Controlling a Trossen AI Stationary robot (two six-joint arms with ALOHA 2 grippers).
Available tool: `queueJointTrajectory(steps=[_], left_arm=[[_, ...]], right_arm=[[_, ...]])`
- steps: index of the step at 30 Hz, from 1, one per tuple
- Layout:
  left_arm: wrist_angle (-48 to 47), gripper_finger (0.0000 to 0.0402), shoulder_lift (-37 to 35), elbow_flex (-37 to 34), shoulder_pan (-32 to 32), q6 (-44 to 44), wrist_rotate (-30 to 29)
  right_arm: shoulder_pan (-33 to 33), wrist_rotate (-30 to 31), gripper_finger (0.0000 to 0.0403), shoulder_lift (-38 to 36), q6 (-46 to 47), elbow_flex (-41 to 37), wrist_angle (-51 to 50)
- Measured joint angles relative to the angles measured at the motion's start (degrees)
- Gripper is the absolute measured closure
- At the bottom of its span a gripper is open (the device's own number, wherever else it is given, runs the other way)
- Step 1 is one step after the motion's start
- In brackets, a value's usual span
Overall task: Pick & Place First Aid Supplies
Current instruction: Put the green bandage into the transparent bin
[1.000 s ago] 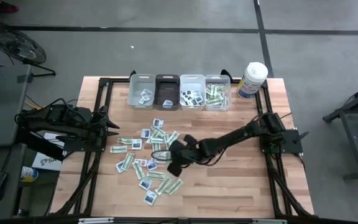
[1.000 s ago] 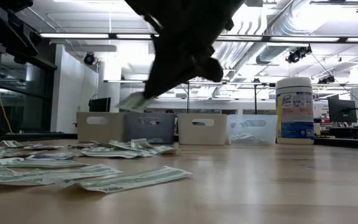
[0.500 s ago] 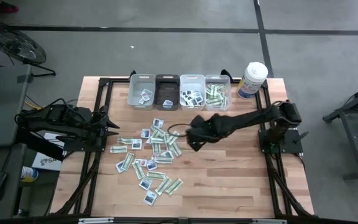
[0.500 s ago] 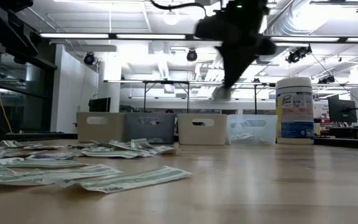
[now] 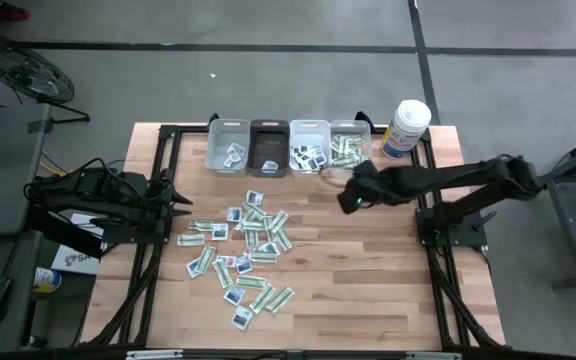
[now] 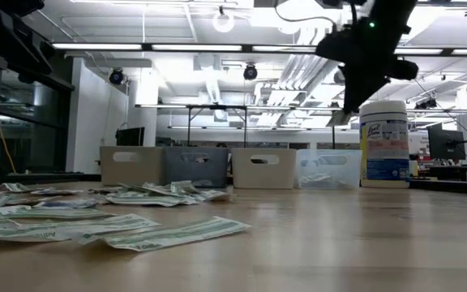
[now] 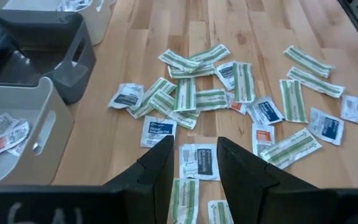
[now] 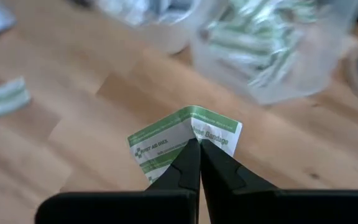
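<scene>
one green-and-white packet reading "bandage" sits pinched in the right gripper jaws near the clear bin; left gripper jaws spread.

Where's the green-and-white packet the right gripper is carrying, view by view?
High: hidden under the right gripper, just short of the clear bin.
Low: a pale sliver at the gripper's tip, in the air left of the canister.
Left wrist: not in it.
Right wrist: packet folded over the shut fingertips, centre.
Shared landmark: the clear bin of green strips, also in the low view and right wrist view.
</scene>
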Motion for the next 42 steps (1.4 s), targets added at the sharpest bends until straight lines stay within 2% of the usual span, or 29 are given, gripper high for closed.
queueJointTrajectory(steps=[3,7,17,26,31,42], left_arm=[[0.07,0.0283,0.00,0.00,0.02,0.00,-0.67],[0.85,0.0283,0.00,0.00,0.00,0.00,-0.68],[0.96,0.0283,0.00,0.00,0.00,-1.49,-0.92],[1.03,0.0283,0.00,0.00,0.01,-3.62,-3.76],[1.03,0.0283,0.00,0.00,0.02,-4.73,-5.43],[1.26,0.0283,0.00,0.00,0.02,-9.39,-10.05]], right_arm=[[-4.32,0.92,0.0402,-4.10,-1.53,-3.08,1.39],[-11.45,0.06,0.0403,-7.00,-9.49,-5.56,5.37],[-30.30,-12.30,0.0403,-6.79,-38.79,-6.66,15.99],[-43.40,-29.12,0.0403,-4.86,-66.28,-6.64,25.32],[-48.03,-37.76,0.0403,0.33,-71.86,-6.64,30.27],[-50.28,-41.10,0.0403,10.36,-73.75,-6.64,36.41]])
